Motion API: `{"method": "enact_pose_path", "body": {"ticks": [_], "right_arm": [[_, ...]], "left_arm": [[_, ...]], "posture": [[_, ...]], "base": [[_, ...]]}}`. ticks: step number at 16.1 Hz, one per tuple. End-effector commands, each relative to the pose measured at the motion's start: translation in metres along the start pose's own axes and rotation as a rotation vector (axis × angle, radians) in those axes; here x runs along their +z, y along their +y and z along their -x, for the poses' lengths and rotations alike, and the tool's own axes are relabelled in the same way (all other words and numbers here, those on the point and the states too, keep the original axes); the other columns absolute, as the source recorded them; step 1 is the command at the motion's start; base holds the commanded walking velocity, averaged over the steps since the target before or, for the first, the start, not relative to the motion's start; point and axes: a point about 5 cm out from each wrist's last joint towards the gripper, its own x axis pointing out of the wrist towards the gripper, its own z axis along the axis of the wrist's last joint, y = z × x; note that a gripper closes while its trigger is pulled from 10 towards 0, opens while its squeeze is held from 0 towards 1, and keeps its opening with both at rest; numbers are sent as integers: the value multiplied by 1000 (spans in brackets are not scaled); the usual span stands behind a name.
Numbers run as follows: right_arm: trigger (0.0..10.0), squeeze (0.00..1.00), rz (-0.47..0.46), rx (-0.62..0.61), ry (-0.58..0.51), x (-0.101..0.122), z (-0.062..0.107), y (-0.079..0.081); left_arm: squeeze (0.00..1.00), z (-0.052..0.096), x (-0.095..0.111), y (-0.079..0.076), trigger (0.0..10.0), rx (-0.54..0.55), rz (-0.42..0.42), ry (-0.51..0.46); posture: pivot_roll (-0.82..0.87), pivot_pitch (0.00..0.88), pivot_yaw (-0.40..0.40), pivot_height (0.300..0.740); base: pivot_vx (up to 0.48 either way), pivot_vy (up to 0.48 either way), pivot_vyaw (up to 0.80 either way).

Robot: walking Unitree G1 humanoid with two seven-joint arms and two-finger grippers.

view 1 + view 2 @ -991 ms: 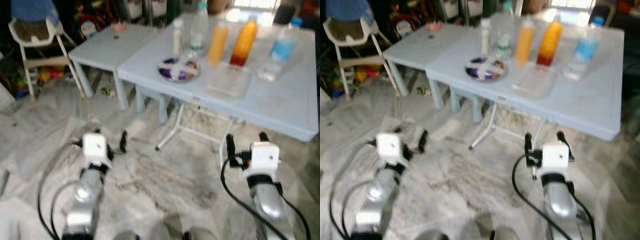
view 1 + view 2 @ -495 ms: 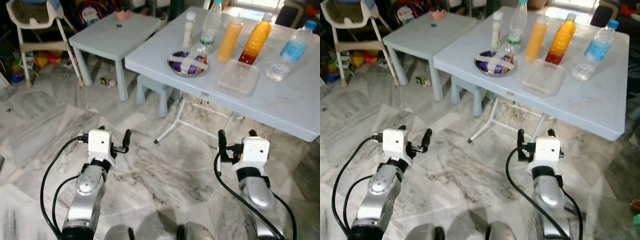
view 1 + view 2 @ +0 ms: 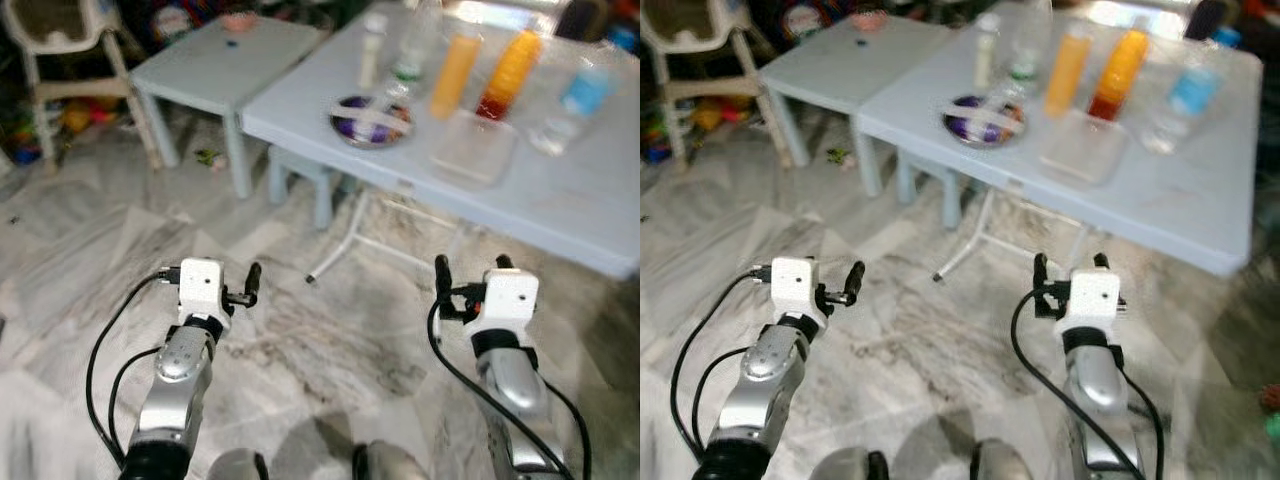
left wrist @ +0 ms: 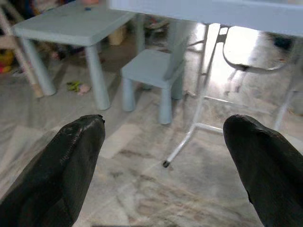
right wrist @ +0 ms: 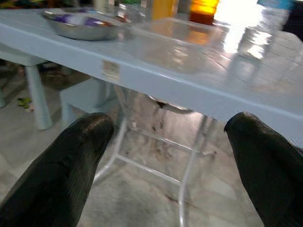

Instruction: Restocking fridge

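Note:
A pale blue folding table (image 3: 560,215) stands ahead with drinks on it: a small white bottle (image 3: 373,48), a clear bottle (image 3: 410,50), an orange juice bottle (image 3: 455,75), an orange-red bottle (image 3: 508,75) and a blue-labelled water bottle (image 3: 582,98). A metal bowl (image 3: 370,120) and a clear plastic container (image 3: 472,148) sit near the table's front edge. My left gripper (image 3: 212,277) is held over the floor at about table-top height, open and empty. Just short of the table's front edge and slightly above it, my right gripper (image 3: 472,267) is open and empty too.
A low pale blue table (image 3: 215,60) stands to the left, with a small stool (image 4: 154,68) under the big table beside white folding legs (image 4: 189,137). A white chair (image 3: 60,50) and toys crowd the far left. The floor is grey marble.
The whole view has shifted and blurred slightly with the camera's motion. Both grippers keep the same open pose in front of me.

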Motion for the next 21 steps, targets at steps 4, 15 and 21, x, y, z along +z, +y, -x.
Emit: {"method": "enact_pose_path", "body": {"ticks": [4,15,21], "right_arm": [[10000,0,-2,4,-16,3,-2,0],[10000,0,9,46,-61,15,-5,5],[10000,0,21,72,-57,14,-7,9]], "left_arm": [[0,2,10,-2,10000,-39,38,-52],[0,0,17,-9,10000,-83,54,-92],[0,0,17,-10,10000,-95,58,-94]], "posture": [[-33,83,11,740],[-36,80,13,740],[-37,79,12,740]], "base": [[0,0,-800],[307,0,-126],[473,0,-267]]}}
